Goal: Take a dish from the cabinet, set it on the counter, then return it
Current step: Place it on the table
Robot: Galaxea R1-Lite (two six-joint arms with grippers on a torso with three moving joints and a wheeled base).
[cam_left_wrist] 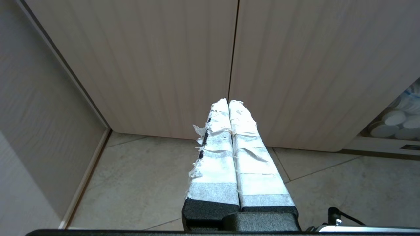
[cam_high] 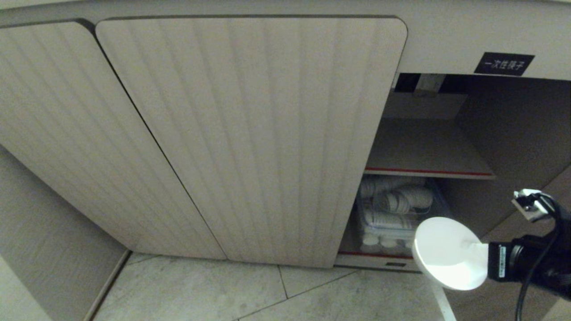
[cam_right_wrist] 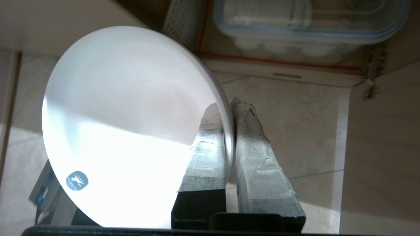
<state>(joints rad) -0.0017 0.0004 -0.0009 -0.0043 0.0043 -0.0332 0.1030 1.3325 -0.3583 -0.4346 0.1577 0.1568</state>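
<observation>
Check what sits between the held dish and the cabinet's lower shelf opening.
Nothing: in the head view the dish, clamped in the right hand, hangs before the cabinet opening, only bare floor between in the right wrist view.

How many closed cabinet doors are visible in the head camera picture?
2. One closed door is at the left; the second closed door is beside it, at the middle. Right of them the cabinet stands open; more doors may lie outside the view.

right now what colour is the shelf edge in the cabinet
Red edge strip, clearest in the head view.
</observation>
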